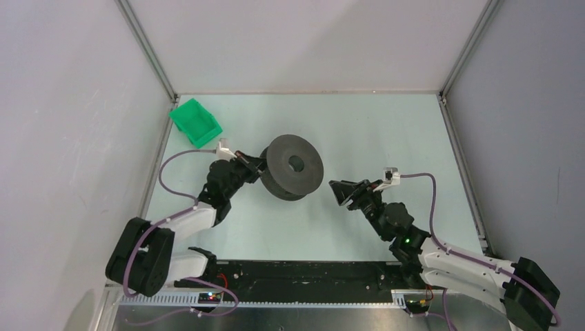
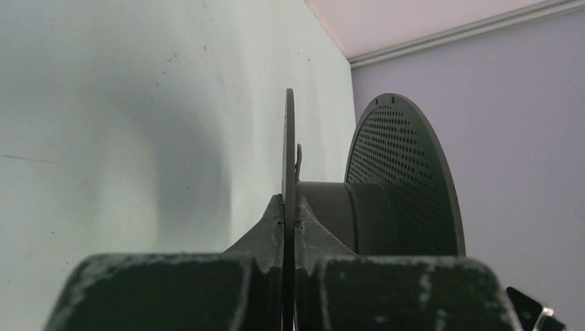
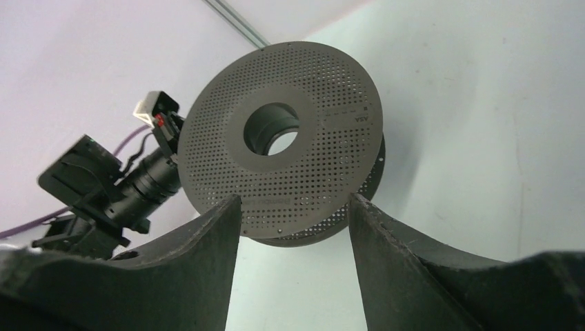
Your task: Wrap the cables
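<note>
A dark grey perforated spool (image 1: 293, 167) is held tilted in the air above the table's middle. My left gripper (image 1: 261, 165) is shut on the rim of its left flange. In the left wrist view the thin flange (image 2: 289, 138) runs edge-on between my fingertips (image 2: 290, 207), with the hub and far flange (image 2: 407, 179) to the right. My right gripper (image 1: 339, 192) is open and empty, a short way right of the spool and facing it. In the right wrist view the spool (image 3: 324, 158) sits beyond my open gripper (image 3: 295, 207). A thin black cable shows on my left arm in the right wrist view.
A green bin (image 1: 196, 123) stands at the back left, near the left wall. My left arm (image 3: 103, 186) appears left of the spool in the right wrist view. Metal frame rails and walls enclose the table.
</note>
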Robot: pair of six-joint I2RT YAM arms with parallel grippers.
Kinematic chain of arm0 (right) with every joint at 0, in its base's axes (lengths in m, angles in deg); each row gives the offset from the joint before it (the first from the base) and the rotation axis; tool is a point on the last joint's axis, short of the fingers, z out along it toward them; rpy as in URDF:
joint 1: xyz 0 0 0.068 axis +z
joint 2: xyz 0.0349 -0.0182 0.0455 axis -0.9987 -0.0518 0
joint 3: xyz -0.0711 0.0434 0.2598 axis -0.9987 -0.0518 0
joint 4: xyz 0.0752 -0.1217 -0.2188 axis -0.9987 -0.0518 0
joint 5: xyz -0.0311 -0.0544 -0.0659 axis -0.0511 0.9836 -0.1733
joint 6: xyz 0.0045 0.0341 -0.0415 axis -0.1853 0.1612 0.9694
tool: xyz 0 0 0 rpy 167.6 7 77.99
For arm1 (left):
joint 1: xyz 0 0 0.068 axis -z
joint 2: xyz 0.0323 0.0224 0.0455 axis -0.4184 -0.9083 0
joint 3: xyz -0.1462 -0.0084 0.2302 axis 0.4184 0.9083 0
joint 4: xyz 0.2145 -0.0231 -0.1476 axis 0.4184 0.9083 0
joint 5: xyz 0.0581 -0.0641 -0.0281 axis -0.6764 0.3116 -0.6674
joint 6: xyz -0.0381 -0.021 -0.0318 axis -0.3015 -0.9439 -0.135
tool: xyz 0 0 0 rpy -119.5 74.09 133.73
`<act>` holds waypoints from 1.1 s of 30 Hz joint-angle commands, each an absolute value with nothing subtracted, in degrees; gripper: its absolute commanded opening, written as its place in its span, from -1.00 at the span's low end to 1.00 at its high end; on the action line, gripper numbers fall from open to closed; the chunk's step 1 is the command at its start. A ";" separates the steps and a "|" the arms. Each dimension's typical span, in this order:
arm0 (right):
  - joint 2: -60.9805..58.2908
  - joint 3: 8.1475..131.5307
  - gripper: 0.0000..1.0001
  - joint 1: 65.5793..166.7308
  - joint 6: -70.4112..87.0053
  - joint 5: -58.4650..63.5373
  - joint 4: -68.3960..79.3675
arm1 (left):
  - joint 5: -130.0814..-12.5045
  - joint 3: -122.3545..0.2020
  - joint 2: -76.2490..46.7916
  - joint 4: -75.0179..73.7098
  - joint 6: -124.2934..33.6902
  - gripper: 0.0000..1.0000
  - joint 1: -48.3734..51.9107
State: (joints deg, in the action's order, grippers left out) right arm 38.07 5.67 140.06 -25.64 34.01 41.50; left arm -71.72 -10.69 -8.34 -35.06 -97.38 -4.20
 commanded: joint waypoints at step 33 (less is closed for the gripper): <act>29.75 5.24 0.22 133.04 -27.51 26.25 42.21 | -65.50 -7.77 -23.97 -54.56 -91.03 -0.38 -7.40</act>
